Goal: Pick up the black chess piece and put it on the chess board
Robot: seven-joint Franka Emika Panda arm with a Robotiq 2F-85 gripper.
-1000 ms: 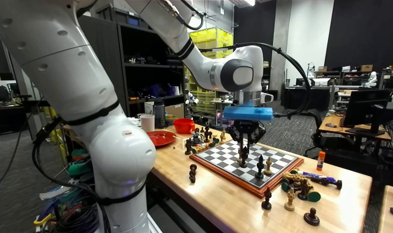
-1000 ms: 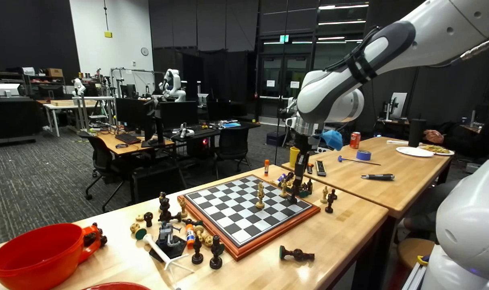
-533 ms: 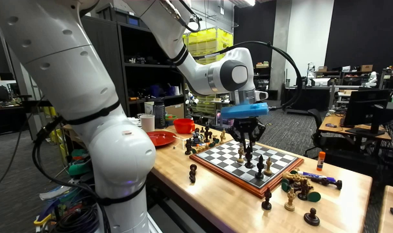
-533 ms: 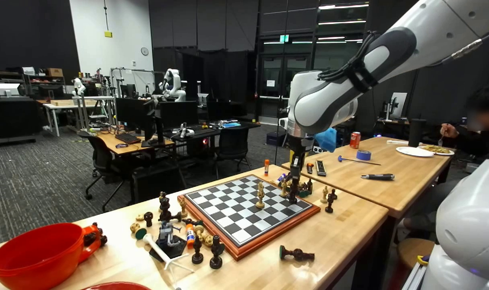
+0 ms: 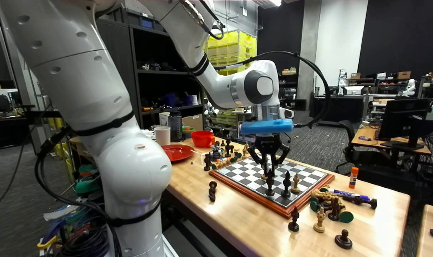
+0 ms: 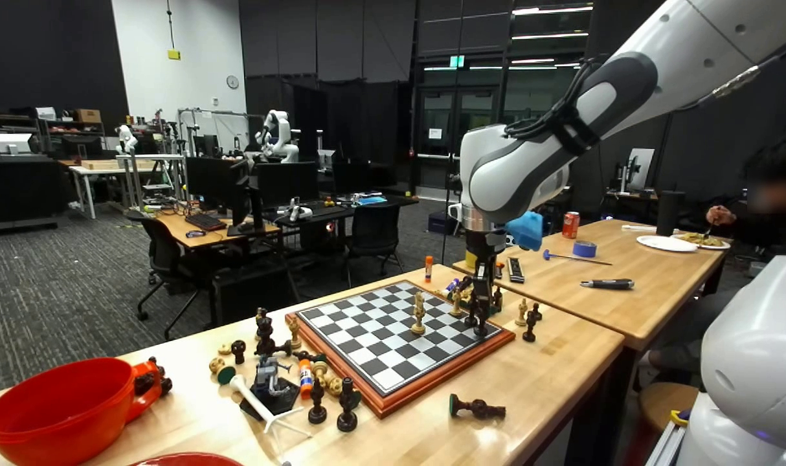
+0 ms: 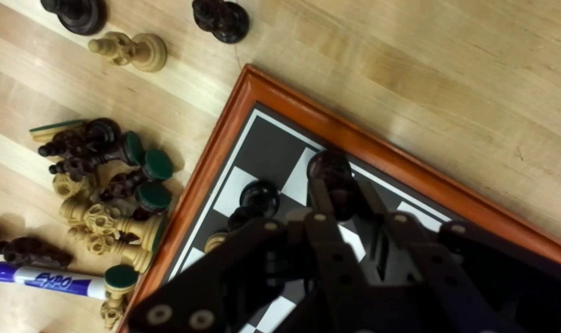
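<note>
We see the tool (image 5: 269, 172) drawn in narrow, gripping the black chess piece (image 5: 270, 186) by its top end. In both exterior views the piece is upright over the chess board (image 6: 380, 343), close to the rim; whether its base touches the squares, we cannot tell. In the wrist view we find the board's nearest corner between 10 and 11 o'clock from that piece. Between 8 and 9 o'clock, on the board, we have a second black piece (image 7: 260, 196), with a pale piece (image 5: 295, 184) just beside it. In an exterior view we make out a farther pale piece (image 6: 419, 314), upright on the board at about 9 o'clock from the held one.

In the wrist view, at 9 o'clock from the tool, a heap of black and pale pieces (image 7: 98, 217) lies on the table (image 7: 493, 69) just beside the board, with a marker (image 7: 54, 280) near it. In an exterior view we spot a red cup (image 5: 203, 138) at 10 o'clock from the board and a glue stick (image 5: 353, 177) at 3. In an exterior view we also have a loose black piece (image 6: 477, 409) on its side, around 4 o'clock.
</note>
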